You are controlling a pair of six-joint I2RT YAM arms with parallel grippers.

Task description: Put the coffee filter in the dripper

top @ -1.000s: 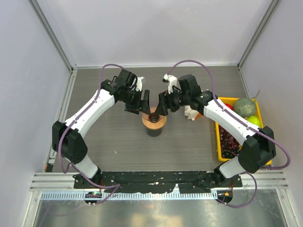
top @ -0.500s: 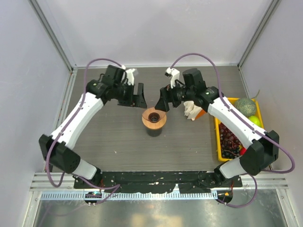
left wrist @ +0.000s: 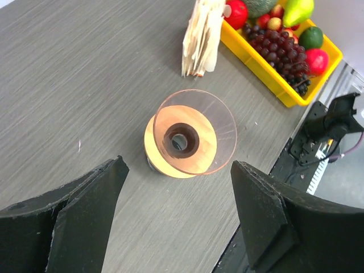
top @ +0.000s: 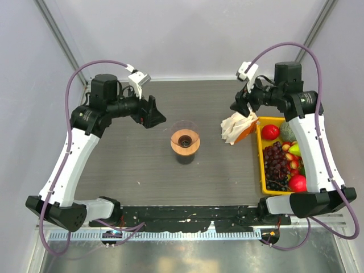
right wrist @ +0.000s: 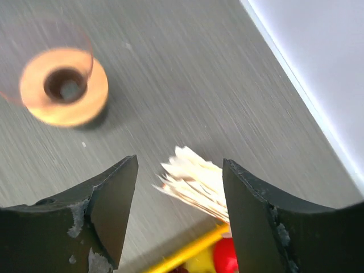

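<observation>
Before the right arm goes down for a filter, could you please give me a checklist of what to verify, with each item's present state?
1. The dripper stands clear of both arms: ok.
2. The dripper is empty, its dark centre showing and no paper inside: ok.
3. The right gripper is open with nothing held: ok.
4. The right gripper is lined up over the bunch of filters, which shows between its fingers in the wrist view: ok.
5. The top sheet is parted from the bunch so that only one comes away: cannot tell; the sheets lie fanned together.
6. The left gripper is open and off to the side of the dripper: ok.
</observation>
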